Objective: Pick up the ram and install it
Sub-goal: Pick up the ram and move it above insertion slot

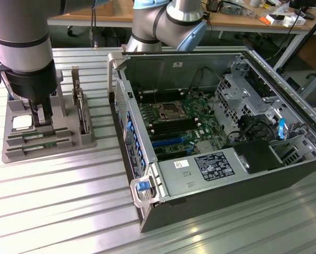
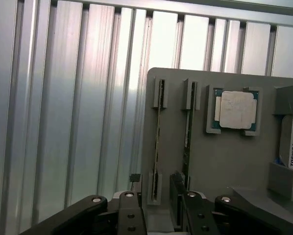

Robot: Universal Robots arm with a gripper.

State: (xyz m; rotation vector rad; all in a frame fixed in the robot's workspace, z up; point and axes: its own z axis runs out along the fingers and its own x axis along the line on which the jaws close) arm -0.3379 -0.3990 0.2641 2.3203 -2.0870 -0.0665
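The ram (image 2: 158,127) stands on edge in a slot of the gray holder (image 2: 225,161). One end lies between the spread fingers of the end effector (image 2: 155,188); contact cannot be made out. A second stick (image 2: 187,127) sits in the neighbouring slot, partly hidden by a finger (image 2: 178,196). The hard drive (image 2: 292,144) is cut off. The holder rests on the desk (image 1: 68,201).

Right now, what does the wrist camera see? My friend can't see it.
An open gripper straddles a thin ram stick standing on edge in a grey holder. The holder also keeps a second stick, a square chip and a hard drive, on a ribbed metal table.
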